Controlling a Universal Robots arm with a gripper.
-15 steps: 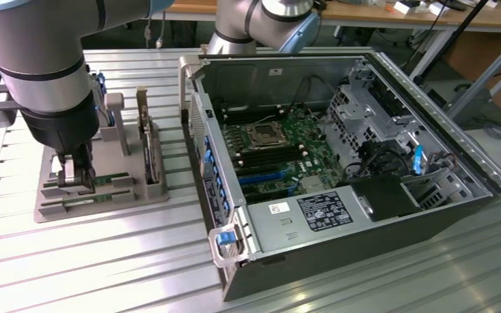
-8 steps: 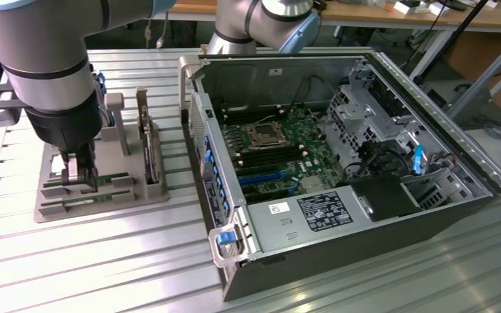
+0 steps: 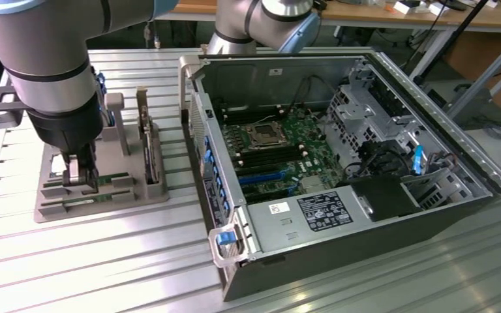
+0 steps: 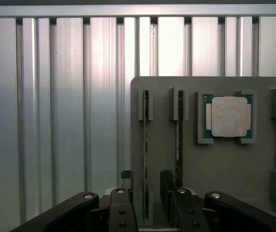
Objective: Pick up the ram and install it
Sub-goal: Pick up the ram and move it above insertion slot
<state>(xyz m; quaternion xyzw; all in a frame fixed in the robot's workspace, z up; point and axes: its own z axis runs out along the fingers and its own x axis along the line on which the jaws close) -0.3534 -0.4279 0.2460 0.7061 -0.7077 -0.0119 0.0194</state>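
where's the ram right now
The ram stands on edge in the grey holder at the exterior view's left, between the fingers of the open gripper, with a second stick and the cpu beside it.

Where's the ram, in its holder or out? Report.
In: the ram stands on edge in the grey holder, straddled by the open gripper.

Silver-grey arm, pale blue joint caps (black wrist section); black pincer with silver screws.
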